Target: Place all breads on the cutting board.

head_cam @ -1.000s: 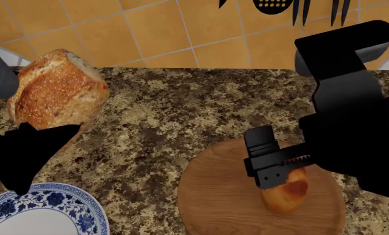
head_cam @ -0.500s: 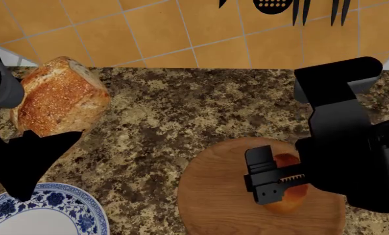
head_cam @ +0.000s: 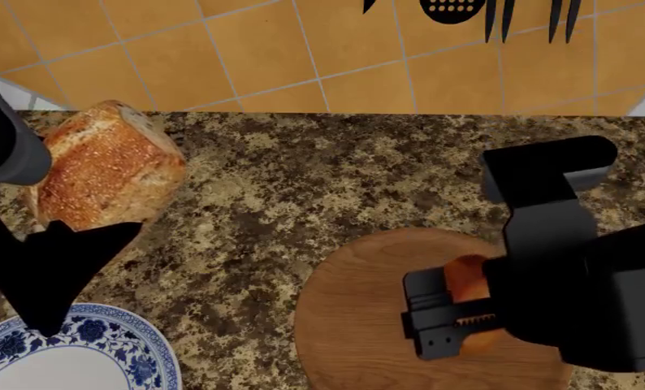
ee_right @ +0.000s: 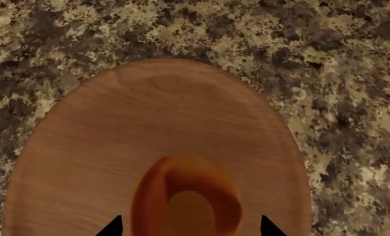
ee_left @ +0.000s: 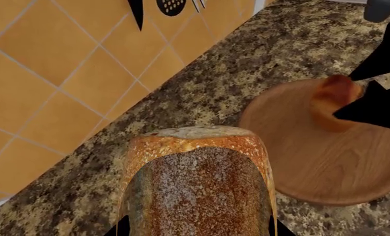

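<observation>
A: Where is the seeded loaf [head_cam: 108, 166] seen?

B: It is seen at the left of the head view, above the speckled granite counter [head_cam: 290, 187] and close to the orange tiled wall [head_cam: 247, 49]. It is held by the left gripper [ee_left: 198, 228]: in the left wrist view the loaf fills the space between two dark fingertips [ee_left: 118, 227], which are pressed to its sides. Whether its underside touches the counter cannot be told from these views.

A: And the golden roll [head_cam: 469, 280]?

B: It is found on the round brown wooden disc [head_cam: 355, 325], towards the disc's right half in the head view. The right gripper [ee_right: 189, 227] is set around it: in the right wrist view one black fingertip [ee_right: 113, 227] is shown on each side of the roll, with a narrow strip of wood visible between each tip and the crust. The jaws are therefore taken to be slightly parted and not clamped, though the contact points are cut off by the frame edge.

A: Is the cutting board shown?

B: It is shown in all three views. A blue-and-white patterned plate [head_cam: 95, 353] is seen at the lower left of the head view, beside the left arm, and dark utensils [head_cam: 485, 12] are hung on the wall behind.
</observation>
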Motion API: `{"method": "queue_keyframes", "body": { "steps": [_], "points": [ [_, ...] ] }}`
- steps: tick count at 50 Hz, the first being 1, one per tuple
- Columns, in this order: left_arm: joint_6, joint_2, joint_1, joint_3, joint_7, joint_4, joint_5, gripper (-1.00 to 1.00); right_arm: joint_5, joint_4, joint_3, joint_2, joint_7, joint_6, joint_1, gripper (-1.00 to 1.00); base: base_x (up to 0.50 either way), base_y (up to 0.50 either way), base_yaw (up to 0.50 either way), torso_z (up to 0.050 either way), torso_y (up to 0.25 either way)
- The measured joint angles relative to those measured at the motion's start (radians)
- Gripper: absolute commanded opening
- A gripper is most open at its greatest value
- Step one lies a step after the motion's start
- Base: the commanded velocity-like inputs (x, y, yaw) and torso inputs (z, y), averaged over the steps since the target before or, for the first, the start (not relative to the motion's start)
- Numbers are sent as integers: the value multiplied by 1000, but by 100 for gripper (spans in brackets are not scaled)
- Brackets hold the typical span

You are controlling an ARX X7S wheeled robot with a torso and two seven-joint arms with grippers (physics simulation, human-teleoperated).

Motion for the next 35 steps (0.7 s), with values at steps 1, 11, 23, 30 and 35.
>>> {"method": "queue_keyframes", "body": {
  "steps": [1,11,23,30,35],
  "points": [
    [1,0,1,0,0,0,0,-100,-5,1,-1,0,-6,-3,-3,100,0,0,0,0,0],
    [8,1,10,2,-3,0,3,-100,-46,5,-12,-8,-51,-24,-29,100,0,0,0,0,0],
    [21,-7,15,-3,-4,-4,7,-100,-21,-40,0,5,-36,-42,-15,-100,0,0,0,0,0],
    [42,-24,2,-29,-38,-9,-27,-100,56,-152,52,60,26,-78,21,-100,0,-1,0,0,0],
    [59,-43,-1,-48,-66,1,-55,-100,124,-228,90,98,77,-117,34,-100,0,-1,0,0,0]
  ]
}}
